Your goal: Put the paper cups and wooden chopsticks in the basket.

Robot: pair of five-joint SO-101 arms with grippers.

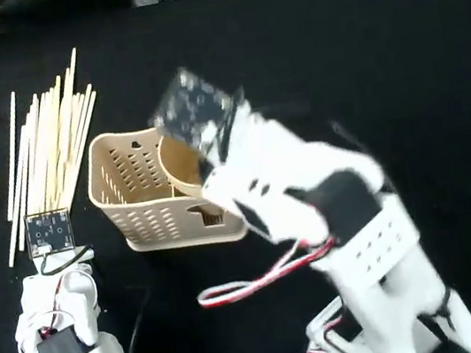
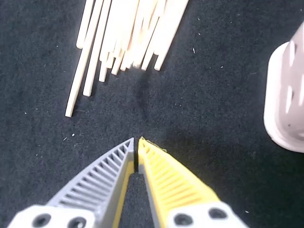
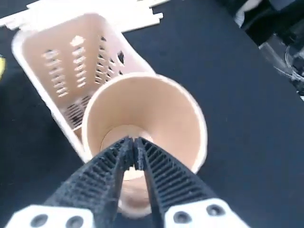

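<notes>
A beige perforated basket [image 1: 148, 217] stands on the black table, with a pile of wooden chopsticks [image 1: 47, 148] lying to its left. My right gripper [image 3: 134, 140] is shut with nothing in it, its tips over the mouth of a tan paper cup [image 3: 161, 109]. The paper cup [image 1: 179, 169] rests tilted in the basket's right end, mouth toward the wrist camera. The rest of the basket [image 3: 61, 57] lies just beyond the cup. My left gripper [image 2: 137, 140] is shut with nothing in it, low over the cloth a short way from the near ends of the chopsticks [image 2: 123, 38].
A red and white cable [image 1: 252, 281] loops across the cloth in front of the basket. The basket's rounded corner [image 2: 285, 95] stands close beside the left gripper. Bare black cloth [image 1: 415, 67] stretches to the right and back.
</notes>
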